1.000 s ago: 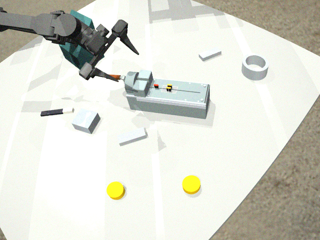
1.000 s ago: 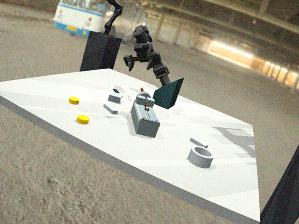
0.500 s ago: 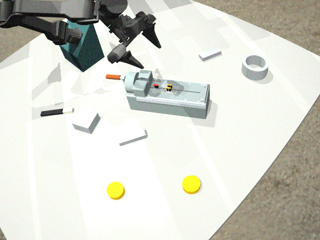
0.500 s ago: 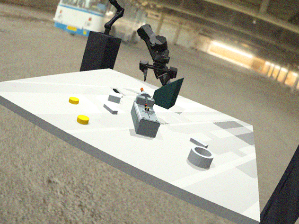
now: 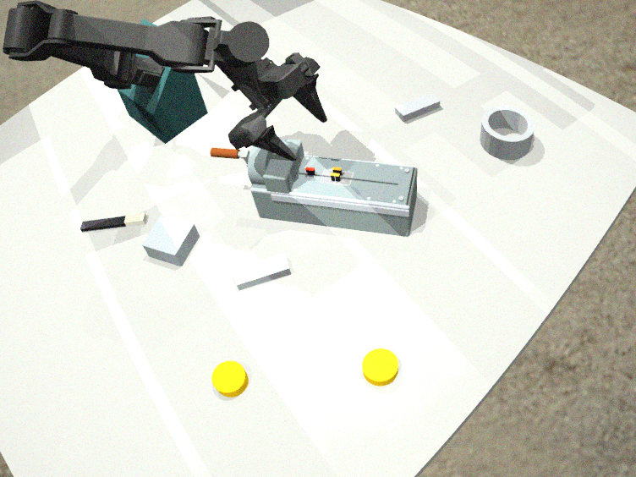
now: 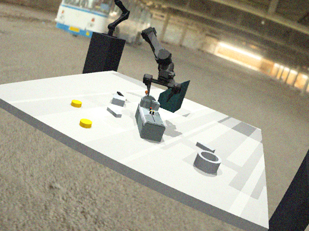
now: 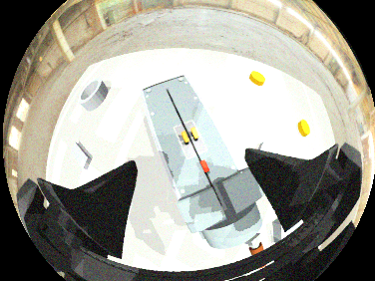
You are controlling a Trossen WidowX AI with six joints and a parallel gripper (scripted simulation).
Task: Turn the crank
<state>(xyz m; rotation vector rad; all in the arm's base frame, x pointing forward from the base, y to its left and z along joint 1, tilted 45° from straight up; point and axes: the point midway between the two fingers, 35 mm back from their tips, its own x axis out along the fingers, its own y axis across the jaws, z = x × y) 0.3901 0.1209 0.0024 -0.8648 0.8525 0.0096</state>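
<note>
The grey-green machine (image 5: 333, 214) (image 6: 152, 131) (image 7: 161, 112) stands on the white table. Its orange crank handle (image 5: 224, 152) (image 6: 146, 91) (image 7: 256, 248) sticks out from the round hub end. The red pointer (image 5: 309, 170) (image 7: 204, 166) sits in the slot between the hub housing and the two brass marks (image 5: 335, 176) (image 7: 194, 133), clearly off level with them, on the crank side. My gripper (image 5: 309, 139) (image 7: 190, 156) is open and empty above the machine's hub end. One finger is close over the housing in the top view; contact cannot be told. The handle is outside the fingers.
A teal block (image 5: 184, 105) (image 6: 173, 100) stands behind the hub end. A grey ring (image 5: 506, 149) (image 6: 206, 164) and a thin bar (image 5: 419, 108) lie beyond the machine. A grey block (image 5: 172, 241), a black-and-cream stick (image 5: 105, 223), another bar (image 5: 263, 273) and two yellow discs (image 5: 229, 378) (image 5: 380, 365) lie on the other side.
</note>
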